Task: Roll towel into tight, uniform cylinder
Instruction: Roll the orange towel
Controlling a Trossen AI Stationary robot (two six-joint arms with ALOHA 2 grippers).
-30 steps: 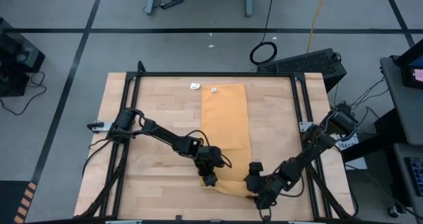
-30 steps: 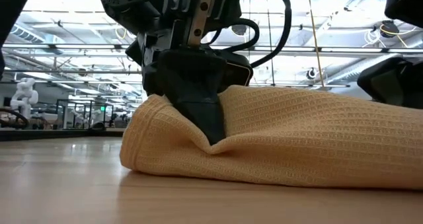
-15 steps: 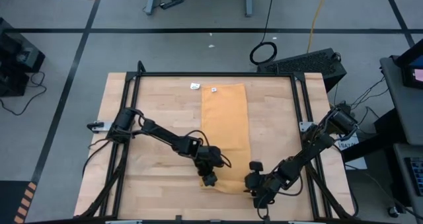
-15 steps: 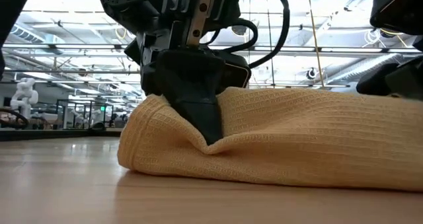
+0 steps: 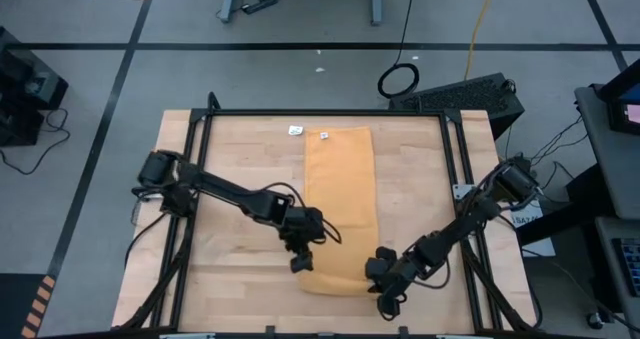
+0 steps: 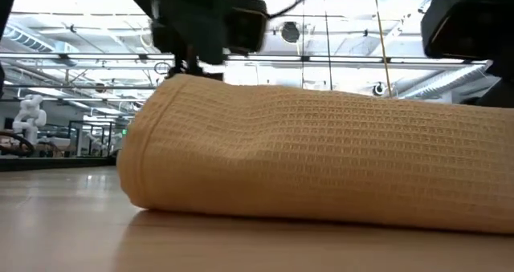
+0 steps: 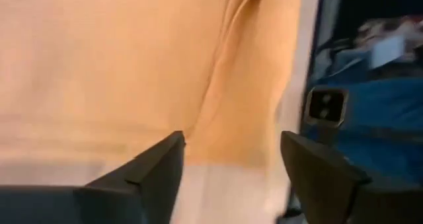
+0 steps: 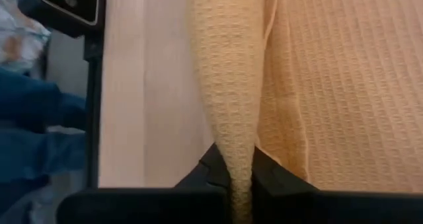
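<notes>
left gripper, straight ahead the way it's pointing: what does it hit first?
Most likely the towel. The left gripper has its fingers open, empty, and the mustard cloth and its rolled fold fill the view just beyond them. Depth is unclear; bare table may come first.

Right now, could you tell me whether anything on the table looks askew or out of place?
Nothing is spilled or damaged. The towel lies straight, rolled only at its near end. The right gripper pinches that roll, while the left gripper stands open just off it. Two small white tags lie near the far edge.
</notes>
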